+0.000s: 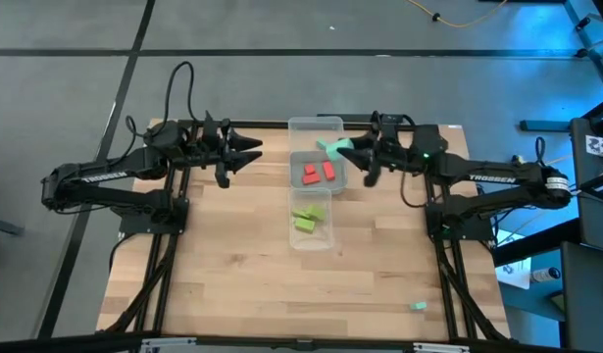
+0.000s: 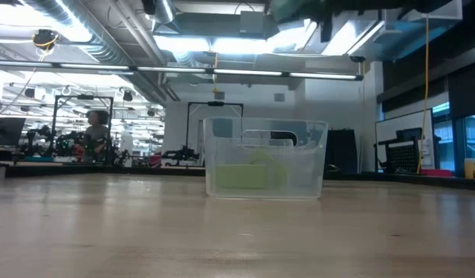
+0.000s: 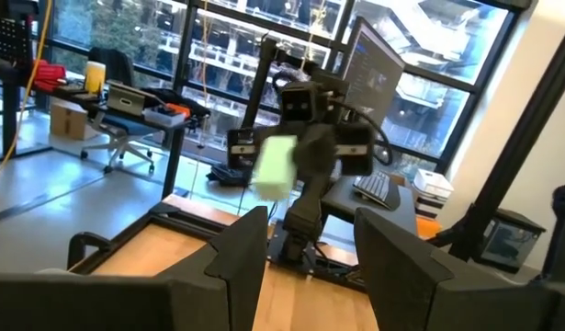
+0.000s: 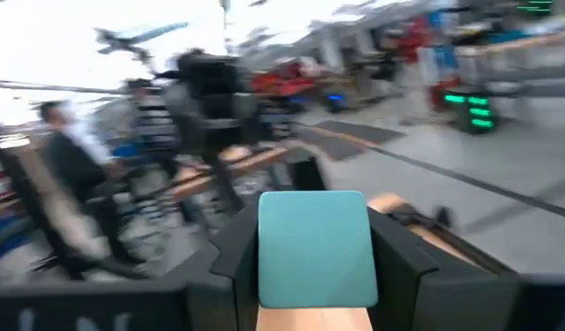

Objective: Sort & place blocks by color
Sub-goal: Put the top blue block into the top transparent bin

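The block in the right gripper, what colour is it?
Mint teal-green block, seen best in the right wrist view, between the right gripper fingers.

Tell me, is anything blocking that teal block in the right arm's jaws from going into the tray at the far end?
Nothing visible is. The right gripper holds the teal block at the edge of the far tray, which is open on top. The red blocks and green blocks lie in the nearer trays. The left gripper waits off to the side.

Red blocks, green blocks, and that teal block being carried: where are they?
red blocks (image 1: pixel 318 174): high view, middle of the pair.
green blocks (image 1: pixel 307 218): high view, middle of the pile.
teal block (image 4: pixel 316 248): right wrist view, its flat face.
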